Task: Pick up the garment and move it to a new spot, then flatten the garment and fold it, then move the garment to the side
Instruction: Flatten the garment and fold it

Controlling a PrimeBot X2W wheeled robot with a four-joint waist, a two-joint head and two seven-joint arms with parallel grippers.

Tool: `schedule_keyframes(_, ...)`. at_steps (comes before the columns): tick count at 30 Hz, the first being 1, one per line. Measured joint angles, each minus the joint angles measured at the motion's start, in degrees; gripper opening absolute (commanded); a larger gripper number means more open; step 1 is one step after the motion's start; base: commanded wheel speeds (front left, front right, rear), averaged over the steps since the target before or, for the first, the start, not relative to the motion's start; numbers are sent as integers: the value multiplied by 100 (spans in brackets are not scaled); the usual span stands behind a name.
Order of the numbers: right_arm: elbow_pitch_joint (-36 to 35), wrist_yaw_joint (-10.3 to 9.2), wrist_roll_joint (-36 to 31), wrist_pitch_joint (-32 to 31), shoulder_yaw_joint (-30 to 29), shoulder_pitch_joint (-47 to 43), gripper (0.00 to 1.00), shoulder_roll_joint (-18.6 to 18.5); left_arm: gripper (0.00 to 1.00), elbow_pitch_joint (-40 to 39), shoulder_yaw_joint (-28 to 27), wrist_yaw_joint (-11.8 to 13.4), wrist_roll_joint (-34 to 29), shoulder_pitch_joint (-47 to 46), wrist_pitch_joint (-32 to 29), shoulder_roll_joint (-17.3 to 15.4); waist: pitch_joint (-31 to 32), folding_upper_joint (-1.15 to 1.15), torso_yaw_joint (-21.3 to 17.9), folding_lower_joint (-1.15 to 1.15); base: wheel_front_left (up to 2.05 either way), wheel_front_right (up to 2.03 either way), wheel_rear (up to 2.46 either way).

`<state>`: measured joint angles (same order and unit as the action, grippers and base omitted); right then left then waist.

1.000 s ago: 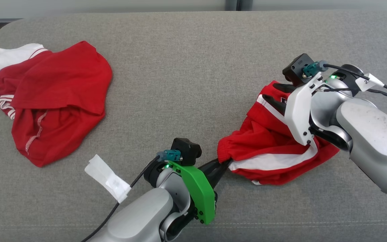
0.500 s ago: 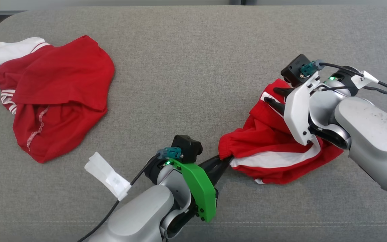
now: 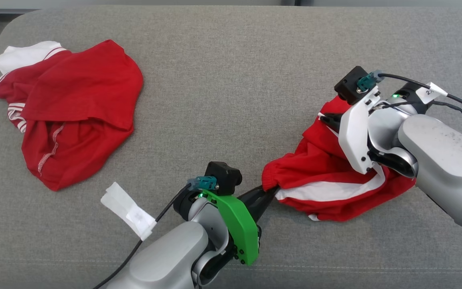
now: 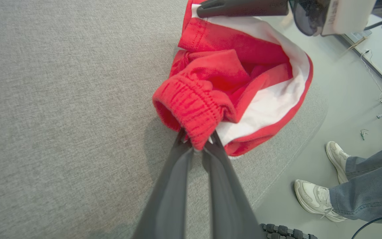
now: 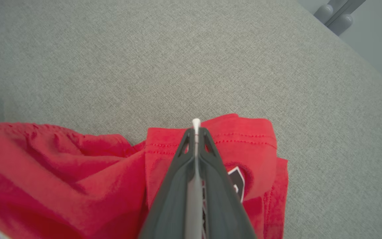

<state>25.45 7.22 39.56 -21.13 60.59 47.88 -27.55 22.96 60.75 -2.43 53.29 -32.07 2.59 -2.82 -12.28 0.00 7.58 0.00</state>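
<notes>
My left tool (image 4: 196, 145) clenches the garment (image 3: 315, 168) by its ribbed cuff; my right tool (image 5: 196, 130) is closing on its far hem.

The right side of the red-and-white garment (image 3: 319, 176) lies under the right arm's white bracket (image 3: 355, 132), which also covers most of the right gripper (image 3: 323, 118). A black-and-white badge (image 5: 236, 177) on the garment sits half behind that gripper's fingers, unreadable. Past the garment, a person (image 4: 366, 186) is cut off above the shins. The tips of the left gripper (image 4: 196, 142) are buried in the garment's ribbed hem.
</notes>
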Motion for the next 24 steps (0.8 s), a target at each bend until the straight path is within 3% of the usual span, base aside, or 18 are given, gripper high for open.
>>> schedule_keyframes(1, 25, 0, 43, -20, 16, 8, 4, 0, 0, 0, 2, 1, 0, -1, 0, 1, 1, 0, 6, 0, 0, 0, 0)
schedule_keyframes(2, 45, 0, 67, -21, 36, 13, 0, -3, 0, 0, 4, 1, 2, -2, 1, 1, 3, 0, 12, 0, 0, 0, 0)
schedule_keyframes(14, -92, 0, 321, 446, -109, 448, 0, 16, 0, 130, -125, 57, 76, -3, 151, -1, 150, 0, -71, 0, 0, 0, 0)
schedule_keyframes(19, -243, 0, 461, 876, -560, 634, 0, -333, 0, 120, -397, 176, 107, -3, 311, -188, 228, 0, -205, 0, 0, 0, 0)
schedule_keyframes(24, -356, -35, 690, 1379, -1032, 472, 0, -737, 0, 18, -773, 368, 208, 2, 519, -643, 305, 0, -397, 0, 0, 0, 0)
